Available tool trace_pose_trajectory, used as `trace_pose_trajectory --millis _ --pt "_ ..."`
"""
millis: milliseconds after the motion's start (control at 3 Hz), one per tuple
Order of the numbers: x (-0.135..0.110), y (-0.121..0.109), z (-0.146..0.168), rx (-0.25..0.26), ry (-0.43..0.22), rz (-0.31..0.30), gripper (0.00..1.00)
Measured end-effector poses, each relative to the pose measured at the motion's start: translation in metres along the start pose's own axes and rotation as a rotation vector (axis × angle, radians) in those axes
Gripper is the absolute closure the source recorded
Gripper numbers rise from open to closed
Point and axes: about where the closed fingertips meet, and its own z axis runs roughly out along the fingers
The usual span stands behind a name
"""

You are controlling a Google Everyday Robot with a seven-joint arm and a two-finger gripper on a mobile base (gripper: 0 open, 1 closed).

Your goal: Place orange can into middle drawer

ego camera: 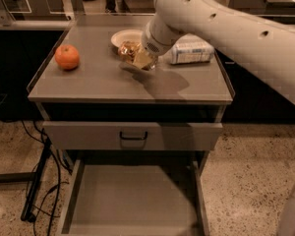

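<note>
Nearest, the middle drawer (132,200) stands pulled out, with a drawer front (88,135) above it. On the cabinet top (88,82), the gripper (140,59) is at the tilted orange can (129,51), beside a bowl (123,35). The orange fruit (67,57) sits well left and a plastic bottle (191,52) lies right.

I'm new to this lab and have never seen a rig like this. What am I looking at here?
The white tube is the robot's single arm, seen by one camera looking down at a grey cabinet from the front. Its gripper is at the orange can on the cabinet top; whether it grips the can, I cannot tell. Also on top: an orange fruit, a pale bowl and a plastic bottle lying down. Below, the upper drawer is shut; the middle drawer under it is pulled open.
</note>
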Motion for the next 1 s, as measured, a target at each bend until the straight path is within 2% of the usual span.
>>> trace_pose_trajectory --millis 333,667,1000 --pt "0.0 0.005 -0.044 0.019 -0.038 -0.005 1.0" --pt "0.007 0.022 -0.087 0.053 -0.036 -0.028 1.0" --pt "0.036 0.062 -0.122 0.067 -0.013 -0.035 1.0"
